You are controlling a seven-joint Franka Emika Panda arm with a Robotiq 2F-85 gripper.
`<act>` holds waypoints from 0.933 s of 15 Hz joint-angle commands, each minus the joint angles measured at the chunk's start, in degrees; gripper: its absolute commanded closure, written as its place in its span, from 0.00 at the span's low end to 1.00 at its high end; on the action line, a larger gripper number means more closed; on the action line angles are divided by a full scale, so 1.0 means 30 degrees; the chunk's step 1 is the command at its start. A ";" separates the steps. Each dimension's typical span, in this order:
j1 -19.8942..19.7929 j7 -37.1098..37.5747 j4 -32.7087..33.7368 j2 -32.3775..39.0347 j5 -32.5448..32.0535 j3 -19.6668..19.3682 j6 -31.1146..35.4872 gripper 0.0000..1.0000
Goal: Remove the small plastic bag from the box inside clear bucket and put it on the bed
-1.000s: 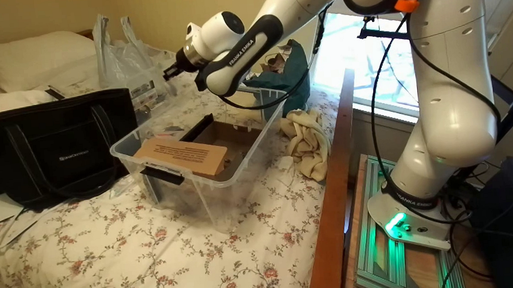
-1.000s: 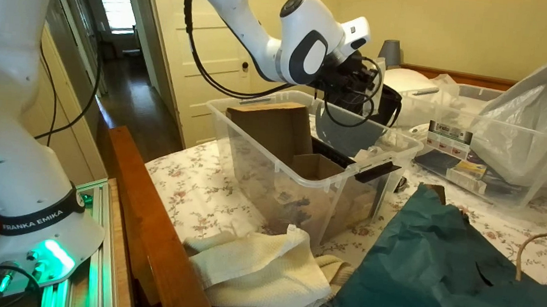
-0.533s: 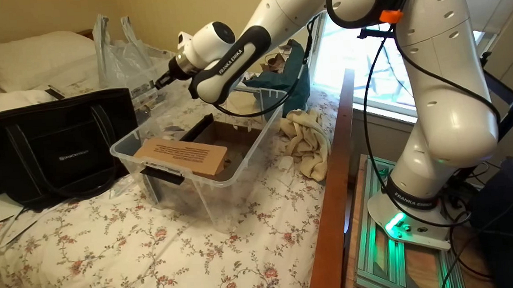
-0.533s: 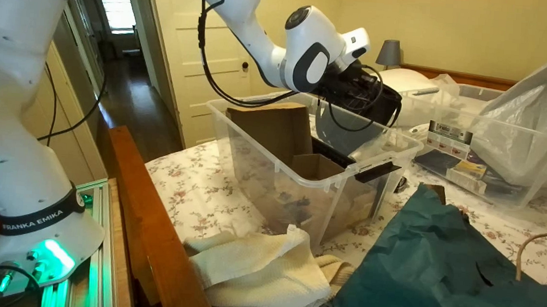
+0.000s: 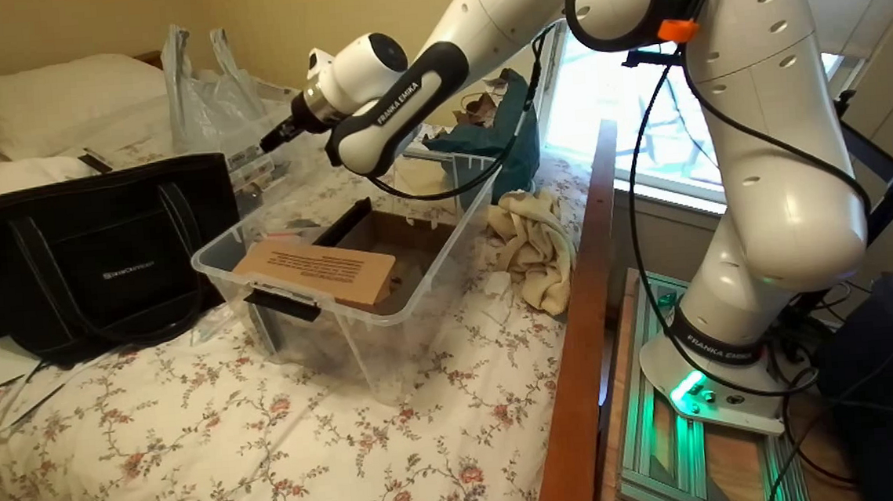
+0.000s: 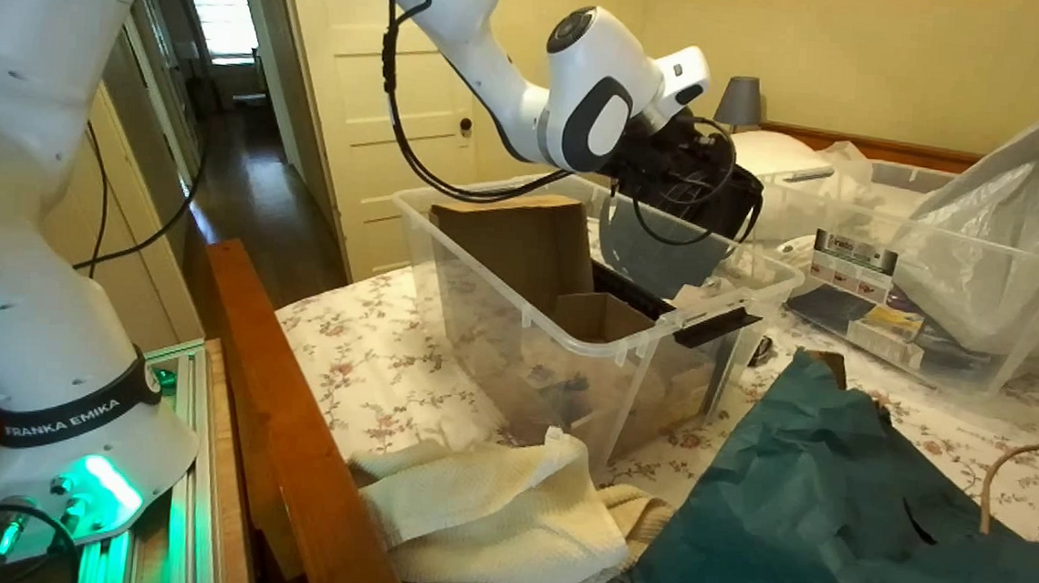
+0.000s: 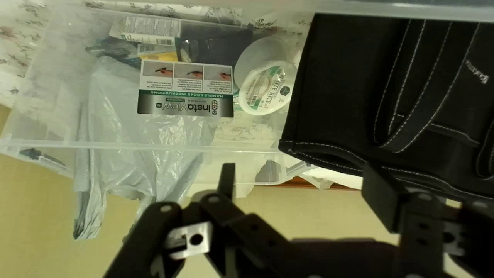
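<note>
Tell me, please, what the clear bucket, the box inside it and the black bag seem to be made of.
Clear bucket: glossy, likely plastic; its rim glints and dim shapes show through its walls. Box: matte brown cardboard, judging by its color and printed flap. Black bag: dull fabric, probably canvas; pale stitching lines its handles in the wrist view, but the weave is unclear.

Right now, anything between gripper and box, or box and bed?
The box is open, though its raised flap may obstruct the gripper. The bucket's wall stands between box and bed. Small bag not visible.
</note>
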 commanded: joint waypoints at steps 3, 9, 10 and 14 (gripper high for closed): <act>-0.0482 -0.0151 -0.2013 -0.2255 -0.0308 0.0331 -0.0615 0.00; -0.1828 -0.0402 -0.5726 -0.5539 -0.0776 0.1038 -0.0698 0.00; -0.2303 -0.0541 -0.6370 -0.6011 -0.0948 0.1458 -0.0875 0.00; -0.5367 -0.1367 -0.8493 -0.7558 -0.1294 0.4840 -0.2589 0.00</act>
